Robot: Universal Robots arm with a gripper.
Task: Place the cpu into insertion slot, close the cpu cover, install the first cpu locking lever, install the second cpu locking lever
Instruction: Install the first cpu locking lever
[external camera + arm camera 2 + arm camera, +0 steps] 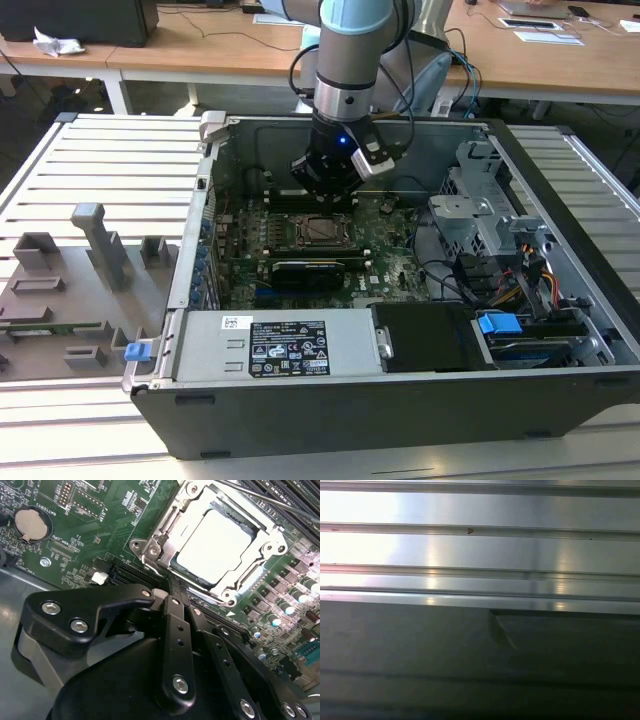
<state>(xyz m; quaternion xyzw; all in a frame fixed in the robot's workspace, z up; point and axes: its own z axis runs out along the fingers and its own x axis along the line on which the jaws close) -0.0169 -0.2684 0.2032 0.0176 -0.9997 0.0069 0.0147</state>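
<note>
The cpu (214,546) sits flat in its socket on the green motherboard (100,525), its pale metal top showing through the square window of the cpu cover (165,525). The cover lies closed over the socket, its silvery frame surrounding the chip on all sides. In the second wrist view the gripper (172,592) is at about seven o'clock from the chip, and the black fingers (175,630) are drawn close together with their tips meeting just at the cover's near edge. Whether they pinch a thin lever there or merely touch, I cannot tell. A round coin battery (31,524) lies on the board at about nine o'clock from the socket, well apart from it.

In the exterior view the gripper (322,182) hangs inside the open computer case (330,410), just above the socket (322,229) near the middle of the board. The case rests on a ribbed metal table (90,170). A grey fixture tray (70,290) lies at nine o'clock from the case.
</note>
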